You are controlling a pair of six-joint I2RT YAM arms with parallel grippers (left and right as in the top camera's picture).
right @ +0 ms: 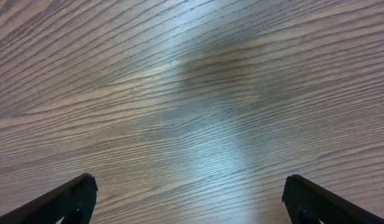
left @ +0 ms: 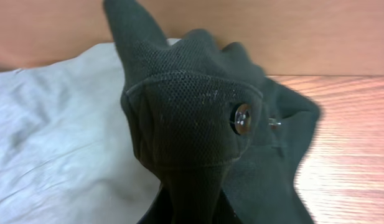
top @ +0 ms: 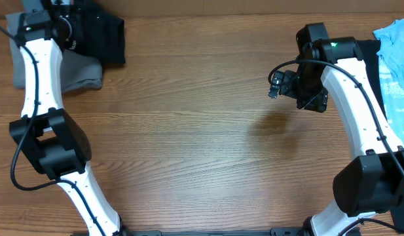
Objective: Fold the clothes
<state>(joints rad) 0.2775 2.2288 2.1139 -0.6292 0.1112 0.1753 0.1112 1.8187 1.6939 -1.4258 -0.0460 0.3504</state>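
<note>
Now, look at the far left corner of the worktop [top: 188, 131]. The dark garment [left: 192, 124] lies there in a bunch, partly on a pale grey garment [top: 80, 72]. Your left jaws are pressed together on a fold of this dark cloth. In the left wrist view the fabric rises straight out of them and fills the middle of the picture. So the cloth is already at these jaws, and the rest of it lies to their right. Its long axis I cannot tell, because it is crumpled.

Your right jaws are spread wide and hold nothing. They hang over bare wood, well apart from the dark garment, so the left arm [top: 41, 72] is clearly the nearer one. I think the coming move must let go of the garment in the far left corner.

The dark fabric is a fine mesh knit with a stitched edge and one round button [left: 243, 118], and it looks soft and limp. The grey one looks smooth. A light blue garment [top: 395, 39] lies at the far right edge.
</note>
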